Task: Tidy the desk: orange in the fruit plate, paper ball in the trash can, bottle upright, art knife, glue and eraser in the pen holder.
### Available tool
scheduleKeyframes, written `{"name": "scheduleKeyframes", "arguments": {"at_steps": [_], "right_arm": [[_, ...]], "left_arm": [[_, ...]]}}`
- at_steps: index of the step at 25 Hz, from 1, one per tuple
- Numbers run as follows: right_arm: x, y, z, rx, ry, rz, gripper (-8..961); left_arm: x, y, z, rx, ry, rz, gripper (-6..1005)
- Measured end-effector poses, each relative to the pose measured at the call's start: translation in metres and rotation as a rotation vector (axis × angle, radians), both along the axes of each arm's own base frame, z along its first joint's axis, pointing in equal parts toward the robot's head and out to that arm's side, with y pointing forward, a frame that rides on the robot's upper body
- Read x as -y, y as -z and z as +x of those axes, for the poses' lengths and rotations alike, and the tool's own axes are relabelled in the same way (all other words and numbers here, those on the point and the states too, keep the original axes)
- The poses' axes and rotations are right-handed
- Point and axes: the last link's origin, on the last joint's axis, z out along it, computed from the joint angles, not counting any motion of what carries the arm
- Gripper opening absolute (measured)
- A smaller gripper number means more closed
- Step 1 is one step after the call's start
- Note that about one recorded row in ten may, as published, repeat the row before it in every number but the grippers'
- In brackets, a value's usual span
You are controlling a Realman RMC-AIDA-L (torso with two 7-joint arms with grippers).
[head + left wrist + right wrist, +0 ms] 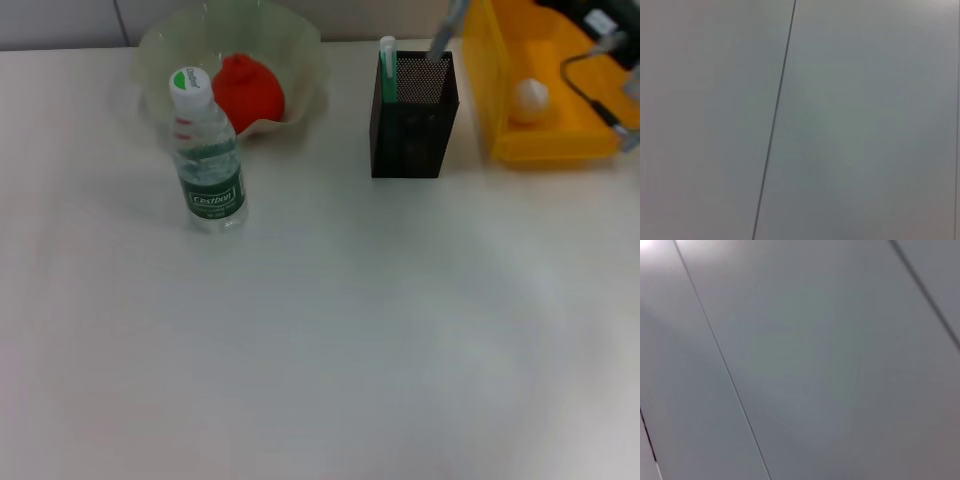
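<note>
- Upper left of the head view: wide translucent pale-green fruit plate with a wavy rim (300,45), the red-orange round orange (247,92) lying inside it.
- Just in front of the plate, the small clear plastic bottle with dark green label and white-and-green cap (207,152) stands upright on the white desk (320,350).
- Upper middle: black metal mesh pen holder (414,120), upright, with a green-and-white stick poking out of the top and a grey thing above it, at the right gripper. The eraser is not visible; it may be inside, cannot tell.
- Upper right: bright yellow plastic trash can (560,95), a whitish paper ball (530,96) resting in it.
- Some dark rig and cable at the far upper-right corner; this is the body of the right gripper. Both wrist views show only plain grey panels with thin seams, so the pincers' state cannot be told for either arm.
- Judgement: whether an item is still held in the right gripper cannot be told, so nor can whether the task is at its end. If one is held, the next move likely calls for the right gripper to release it.
</note>
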Motion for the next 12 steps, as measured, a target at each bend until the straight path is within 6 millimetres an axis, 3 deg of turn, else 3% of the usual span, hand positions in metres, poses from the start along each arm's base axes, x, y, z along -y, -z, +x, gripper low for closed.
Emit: {"name": "scheduleKeyframes", "arguments": {"at_steps": [4,12], "right_arm": [[-0.015,0.021,-0.017,0.088,-0.006,-0.005,131],[-0.024,0.029,-0.016,0.167,0.04,-0.022,131]], "left_arm": [[0.003,0.002,-0.005,0.008,-0.017,0.007,711],[0.007,0.003,-0.012,0.025,-0.043,0.026,712]]}}
